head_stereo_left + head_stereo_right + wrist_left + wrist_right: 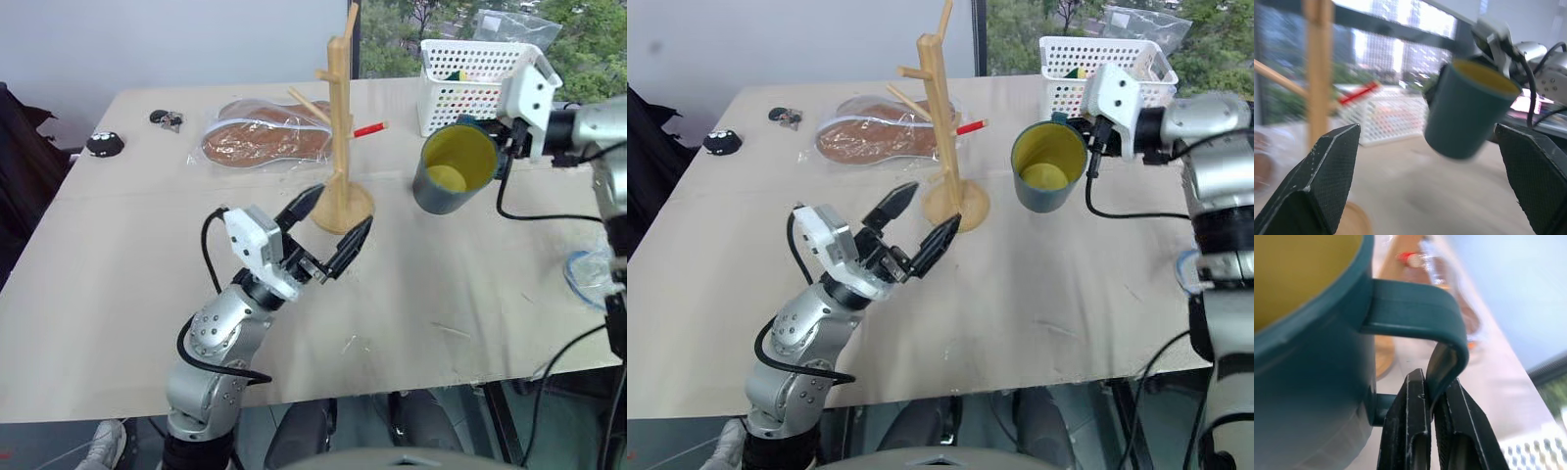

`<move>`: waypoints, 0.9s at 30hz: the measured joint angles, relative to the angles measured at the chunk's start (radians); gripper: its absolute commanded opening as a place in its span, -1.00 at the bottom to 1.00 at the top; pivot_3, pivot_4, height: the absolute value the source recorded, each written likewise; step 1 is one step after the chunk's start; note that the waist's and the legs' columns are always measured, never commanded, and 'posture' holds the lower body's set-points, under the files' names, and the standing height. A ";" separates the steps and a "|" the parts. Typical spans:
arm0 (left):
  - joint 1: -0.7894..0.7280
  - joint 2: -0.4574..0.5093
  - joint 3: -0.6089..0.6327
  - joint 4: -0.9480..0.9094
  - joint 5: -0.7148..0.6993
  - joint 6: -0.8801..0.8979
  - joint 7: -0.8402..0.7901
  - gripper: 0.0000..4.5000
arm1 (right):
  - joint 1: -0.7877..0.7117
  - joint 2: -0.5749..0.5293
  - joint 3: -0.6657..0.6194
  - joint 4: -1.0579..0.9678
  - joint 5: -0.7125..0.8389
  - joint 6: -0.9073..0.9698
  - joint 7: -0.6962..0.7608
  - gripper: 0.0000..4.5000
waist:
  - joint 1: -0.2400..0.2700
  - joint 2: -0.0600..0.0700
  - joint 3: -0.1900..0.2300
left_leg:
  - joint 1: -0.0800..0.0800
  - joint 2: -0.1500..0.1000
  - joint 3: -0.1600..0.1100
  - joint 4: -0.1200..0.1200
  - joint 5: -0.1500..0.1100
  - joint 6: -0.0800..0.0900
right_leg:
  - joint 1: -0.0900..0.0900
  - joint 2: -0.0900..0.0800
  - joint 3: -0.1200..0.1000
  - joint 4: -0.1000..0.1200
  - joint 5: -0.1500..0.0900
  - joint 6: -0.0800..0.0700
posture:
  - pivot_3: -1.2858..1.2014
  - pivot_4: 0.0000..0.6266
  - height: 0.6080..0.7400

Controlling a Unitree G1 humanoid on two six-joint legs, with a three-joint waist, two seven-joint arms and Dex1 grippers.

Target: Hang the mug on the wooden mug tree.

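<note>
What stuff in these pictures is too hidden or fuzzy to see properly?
- What the white basket holds: head views, its wall hides all but a yellow-green bit.
- The small dark things at the table's far corner: too small to name.
- The wooden mug tree base: left wrist view, cut off behind a finger.

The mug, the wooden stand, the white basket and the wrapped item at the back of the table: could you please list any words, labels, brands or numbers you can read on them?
Readable text: none.
The mug: plain teal outside, yellow inside, no print.
The wooden mug tree: bare wood, one red-tipped peg, no label.
The white basket: no label to be made out.
The plastic-wrapped brown item: any print is too small to read.
The small dark things at the table's far corner: too small to tell.
</note>
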State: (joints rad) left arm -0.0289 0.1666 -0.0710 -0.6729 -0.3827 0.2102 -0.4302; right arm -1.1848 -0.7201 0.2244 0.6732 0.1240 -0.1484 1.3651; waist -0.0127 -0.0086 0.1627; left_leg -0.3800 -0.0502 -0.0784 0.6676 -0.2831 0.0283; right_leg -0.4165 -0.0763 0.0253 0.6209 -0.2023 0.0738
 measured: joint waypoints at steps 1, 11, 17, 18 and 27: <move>0.005 -0.011 -0.009 0.001 0.027 -0.033 0.013 1.00 | -0.062 0.029 0.016 0.093 -0.030 -0.067 0.035 -0.98 | 0.001 0.000 0.000 | -0.001 0.000 -0.001 0.000 0.000 0.000 | 0.000 -0.001 -0.001 0.000 0.000 0.000 | 0.03 -0.52 1.00; 0.081 -0.037 -0.027 0.004 0.124 -0.144 0.081 1.00 | -0.248 0.134 0.047 0.449 -0.182 -0.264 0.095 -0.98 | -0.001 0.001 0.001 | -0.004 -0.001 -0.001 -0.001 0.000 0.000 | -0.006 -0.002 -0.001 0.003 0.000 0.000 | 0.03 -0.52 1.00; 0.084 -0.032 -0.053 0.004 0.137 -0.149 0.092 1.00 | -0.325 0.191 0.064 0.535 -0.272 -0.266 0.026 -0.98 | -0.002 0.002 0.001 | -0.004 -0.001 -0.001 -0.001 0.000 -0.001 | -0.007 -0.002 0.000 0.004 0.000 0.000 | 0.03 -0.52 1.00; 0.083 -0.030 -0.053 0.004 0.138 -0.148 0.094 1.00 | -0.339 0.209 0.067 0.553 -0.286 -0.258 0.006 -0.98 | -0.003 0.002 0.001 | -0.004 -0.001 -0.001 -0.001 0.000 -0.001 | -0.007 -0.002 0.000 0.005 0.000 0.000 | 0.03 -0.52 1.00; 0.069 -0.016 -0.054 0.004 0.142 -0.131 0.100 1.00 | -0.399 0.287 0.066 0.592 -0.343 -0.223 -0.108 -0.98 | -0.001 0.002 0.001 | -0.004 -0.002 -0.002 -0.001 0.000 -0.001 | -0.007 -0.002 0.000 0.004 0.000 0.000 | 0.03 -0.52 1.00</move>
State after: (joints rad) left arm 0.0397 0.1507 -0.1249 -0.6685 -0.2405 0.0795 -0.3301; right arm -1.5839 -0.4331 0.2908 1.2650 -0.2195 -0.3712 1.2567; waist -0.0140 -0.0068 0.1637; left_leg -0.3842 -0.0520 -0.0800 0.6669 -0.2830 0.0276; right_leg -0.4234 -0.0781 0.0248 0.6249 -0.2023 0.0735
